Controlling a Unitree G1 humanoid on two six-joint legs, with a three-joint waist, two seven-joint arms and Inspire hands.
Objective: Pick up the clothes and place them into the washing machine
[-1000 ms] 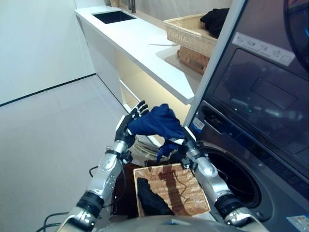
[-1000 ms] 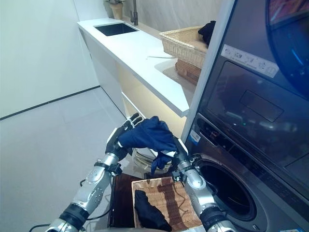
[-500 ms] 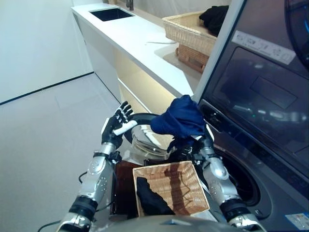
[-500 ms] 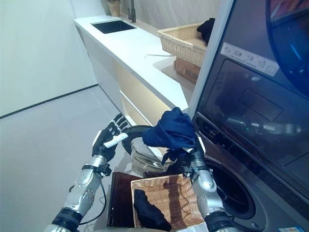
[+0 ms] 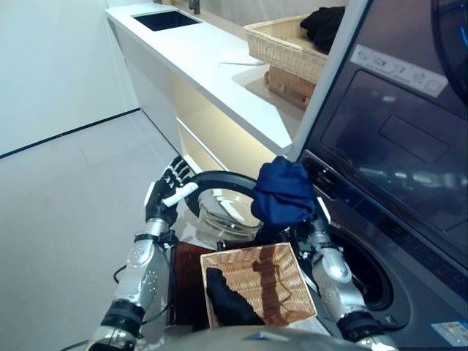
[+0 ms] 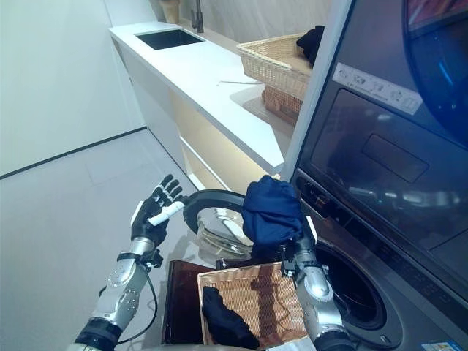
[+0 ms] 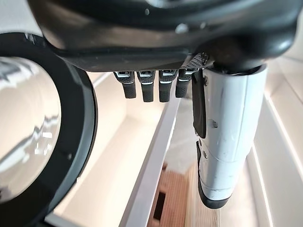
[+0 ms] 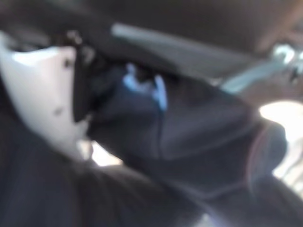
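Observation:
My right hand (image 5: 316,225) is shut on a navy blue garment (image 5: 284,191) and holds it up in front of the washing machine's dark opening (image 5: 363,276). The cloth hides most of its fingers. In the right wrist view the navy cloth (image 8: 189,127) is bunched against the white thumb cover (image 8: 42,94). My left hand (image 5: 168,191) is open and empty, raised beside the machine's open round door (image 5: 219,213); its straight fingers (image 7: 147,87) show in the left wrist view. A black garment (image 5: 227,296) lies in the wicker basket (image 5: 272,281) on the dark brown box (image 5: 184,292).
A white counter (image 5: 212,66) with a sink (image 5: 164,20) runs along the back. On it stands another wicker basket (image 5: 281,40) with dark clothes (image 5: 325,22). Open grey floor (image 5: 66,205) lies to the left.
My left hand let go of the navy garment and drew back left, open. My right hand carried the garment right, closer to the machine's opening.

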